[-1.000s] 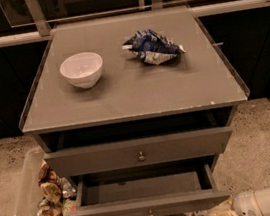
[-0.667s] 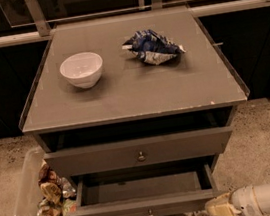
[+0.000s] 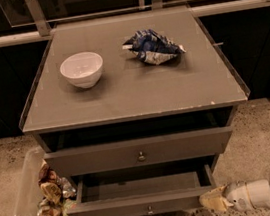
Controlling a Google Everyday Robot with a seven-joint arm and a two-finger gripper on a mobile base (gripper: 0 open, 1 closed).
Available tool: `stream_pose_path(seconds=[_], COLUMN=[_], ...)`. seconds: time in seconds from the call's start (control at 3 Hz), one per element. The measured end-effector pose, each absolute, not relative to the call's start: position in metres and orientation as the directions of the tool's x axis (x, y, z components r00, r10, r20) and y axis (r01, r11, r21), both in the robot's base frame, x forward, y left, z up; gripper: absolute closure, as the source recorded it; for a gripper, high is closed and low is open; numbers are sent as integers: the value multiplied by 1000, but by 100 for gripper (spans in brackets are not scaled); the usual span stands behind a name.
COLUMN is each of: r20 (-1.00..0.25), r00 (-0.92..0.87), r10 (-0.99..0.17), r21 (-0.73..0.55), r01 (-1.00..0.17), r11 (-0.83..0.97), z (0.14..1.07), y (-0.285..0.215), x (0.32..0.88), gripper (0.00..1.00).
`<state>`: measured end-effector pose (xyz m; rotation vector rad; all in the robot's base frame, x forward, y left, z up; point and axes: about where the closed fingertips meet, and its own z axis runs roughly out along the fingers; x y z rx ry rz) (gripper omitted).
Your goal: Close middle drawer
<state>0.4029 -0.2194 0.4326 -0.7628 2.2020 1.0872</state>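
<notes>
Camera view shows the middle drawer [image 3: 120,209] pulled well out, its knobbed front forward of the taller-fronted drawer [image 3: 97,158] above it; the gripper [image 3: 212,201] sits low at the right, its tip against the open drawer front's right corner, and its jaws are shut. A white bowl [image 3: 81,69] and a crumpled blue bag [image 3: 153,46] rest apart on the tabletop [image 3: 133,97]; a clear bin [image 3: 25,194] of packets sits just left of the drawers.
</notes>
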Motion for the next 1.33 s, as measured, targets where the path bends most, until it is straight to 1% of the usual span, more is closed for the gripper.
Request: stream_pose_path(seconds=[0.33, 0.67, 1.33], r20=[-681, -692, -760], r00=[-695, -683, -607], r10=[-232, -234, -233], r21=[513, 501, 432], r01=[-679, -687, -739], r11=[525, 527, 517], z=[422, 417, 439], y=[-220, -215, -201], x=[401, 412, 453], gripper=[100, 100, 100])
